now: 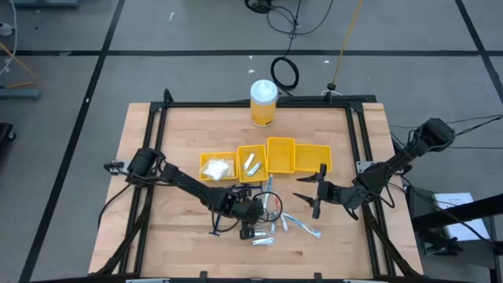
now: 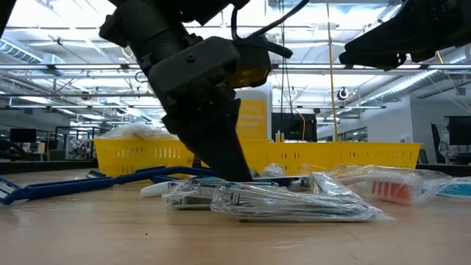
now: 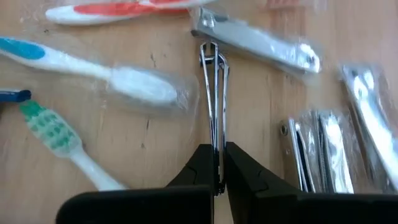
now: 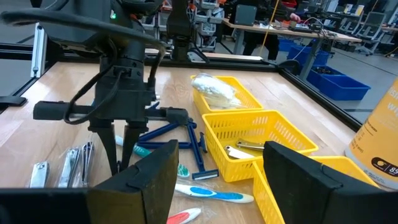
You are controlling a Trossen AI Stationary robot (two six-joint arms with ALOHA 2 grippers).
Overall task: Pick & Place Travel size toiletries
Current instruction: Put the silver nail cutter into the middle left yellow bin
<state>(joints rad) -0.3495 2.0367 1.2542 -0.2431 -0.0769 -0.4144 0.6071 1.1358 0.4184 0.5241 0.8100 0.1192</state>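
The travel size toiletries lie loose on the wooden table's near middle: toothbrushes [image 3: 93,68], dark blue razors [image 4: 196,146] and silvery nail clippers in clear packets [image 3: 323,155]. My left gripper [image 3: 217,174] stands over this pile [image 1: 275,224], slanting down, and is shut on one slim silvery clipper [image 3: 214,93] seen edge-on. My right gripper [image 1: 308,195] hovers open to the right of the pile, near the yellow bins, with nothing between its fingers [image 4: 149,180]. My left gripper pinches the slim silvery clipper at its near end [image 3: 216,146] between its two fingers. The fingers come slanting down from the table's left and lie along the clipper. It stands on its edge, pointing away from the fingers, low among the packets [image 2: 280,202].
A row of yellow bins [image 1: 266,159] stands just beyond the pile; one holds a white puffy packet [image 4: 214,90], another silvery items [image 4: 242,148]. A tall yellow canister with a white lid [image 1: 263,102] stands at the far edge. A black frame rims the table [image 1: 251,104].
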